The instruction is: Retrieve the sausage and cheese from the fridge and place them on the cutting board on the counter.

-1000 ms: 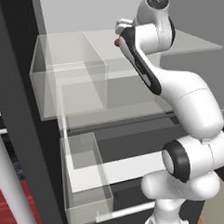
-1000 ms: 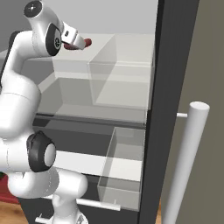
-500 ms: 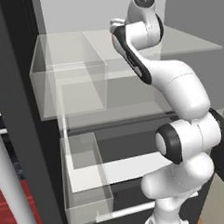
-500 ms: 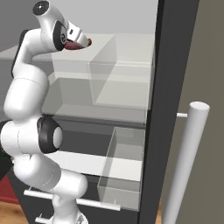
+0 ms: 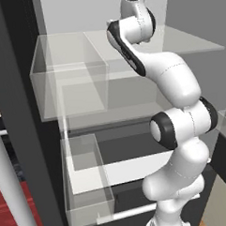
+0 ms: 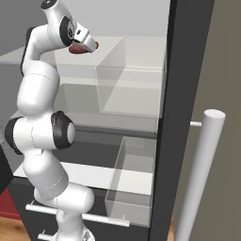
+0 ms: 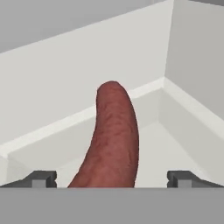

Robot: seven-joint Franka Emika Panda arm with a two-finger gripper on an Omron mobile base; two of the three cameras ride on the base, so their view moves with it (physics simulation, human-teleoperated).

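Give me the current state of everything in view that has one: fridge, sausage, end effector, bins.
fridge: door open, pale interior exposed.
sausage: lying near the middle of the upper shelf, between the finger tips, not gripped.
end effector: open wide, tips either side of the sausage, reached into the upper shelf.
upper clear bin: fixed to the inside of the open door, nothing visible inside.
lower clear bin: nothing visible inside.

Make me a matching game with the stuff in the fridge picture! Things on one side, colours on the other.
Things:
1. sausage
2. fridge handle
3. upper bin
4. claw

Descriptions:
A. see-through
B. dark red
C. open wide, a tip on each side of the sausage
D. white bar

Pairs: 1-B, 2-D, 3-A, 4-C
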